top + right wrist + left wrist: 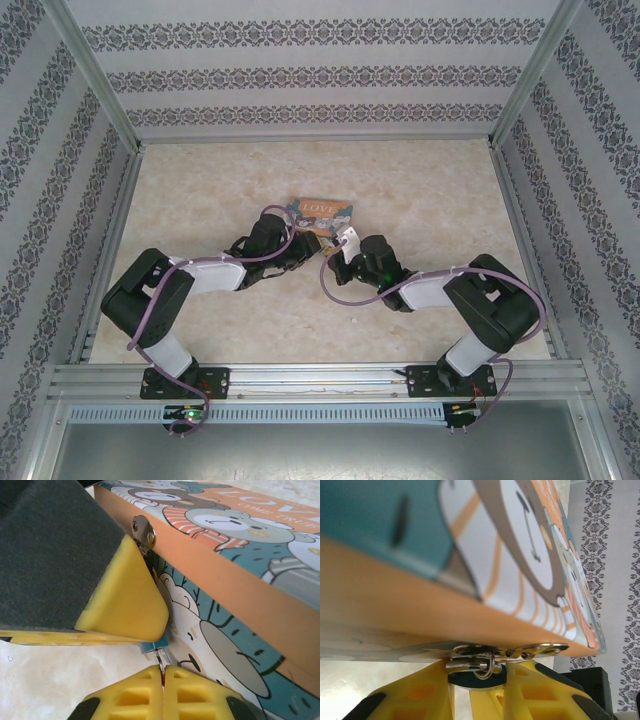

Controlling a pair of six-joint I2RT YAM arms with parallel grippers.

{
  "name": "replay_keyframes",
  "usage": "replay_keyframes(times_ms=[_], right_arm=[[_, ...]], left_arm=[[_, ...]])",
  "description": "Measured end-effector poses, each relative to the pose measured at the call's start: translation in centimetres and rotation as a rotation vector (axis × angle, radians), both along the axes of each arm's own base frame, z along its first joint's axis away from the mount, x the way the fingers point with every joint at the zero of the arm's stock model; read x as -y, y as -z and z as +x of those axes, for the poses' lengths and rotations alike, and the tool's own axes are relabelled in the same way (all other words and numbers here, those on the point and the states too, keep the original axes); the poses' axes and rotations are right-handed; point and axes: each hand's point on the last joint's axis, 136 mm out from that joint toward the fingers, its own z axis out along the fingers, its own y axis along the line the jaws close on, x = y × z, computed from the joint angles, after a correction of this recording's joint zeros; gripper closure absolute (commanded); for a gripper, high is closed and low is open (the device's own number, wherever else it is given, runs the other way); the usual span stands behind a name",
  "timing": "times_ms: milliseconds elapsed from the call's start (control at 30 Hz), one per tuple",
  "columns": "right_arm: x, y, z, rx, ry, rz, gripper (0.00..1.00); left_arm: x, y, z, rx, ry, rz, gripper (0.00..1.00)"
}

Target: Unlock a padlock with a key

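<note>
Padlock (pixel 476 678), a small dark teal body, sits squeezed between the two yellow fingers (pixel 415 695) of the left pincer (pixel 479 674), right at their tips. Its thin silver shackle (pixel 488 668) loops up through the metal clasp (pixel 540 650) on the edge of the bear-print tin (pixel 395 595), and the lock hangs below the lid's orange edge. The left pincer is narrow, closed on the lock body.

In the right wrist view, one finger of the left pincer lies just above the lock and hides most of it, with a sliver of teal peeking out under its tip. The right pincer (pixel 162 675) is directly below, its fingers pressed together on the key (pixel 159 660). The key is a thin dark strip standing up from the seam between them and reaching the lock's underside. Whether its tip is inside the keyhole cannot be told.

From above, both arms meet at the tin, which lies near the middle of the pale bench (pixel 430 190).
</note>
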Motion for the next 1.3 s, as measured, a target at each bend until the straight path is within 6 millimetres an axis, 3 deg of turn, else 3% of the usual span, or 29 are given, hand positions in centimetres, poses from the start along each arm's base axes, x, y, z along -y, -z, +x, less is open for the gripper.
replay_keyframes(times_ms=[267,500,867,1067,1300], right_arm=[[-0.3,2.5,-0.1,-0.077,0.014,0.025,1.00],[-0.2,3.8,-0.3,-0.125,0.034,0.046,1.00],[1.0,5.1,-0.1,-0.179,0.072,0.082,1.00],[1.3,5.1,-0.2,-0.230,0.071,0.127,1.00],[1.5,4.8,-0.6,-0.335,0.075,0.199,1.00]], left_arm=[[-0.3,2.4,0.0,-0.034,-0.017,0.028,0.76],[-0.4,3.8,-0.1,-0.038,-0.019,0.030,0.68],[-0.6,3.7,-0.5,-0.006,-0.020,0.009,0.57],[-2.0,2.2,-1.6,0.035,-0.034,0.003,0.54],[-4.2,-2.3,-2.4,0.225,-0.056,0.017,0.50]])
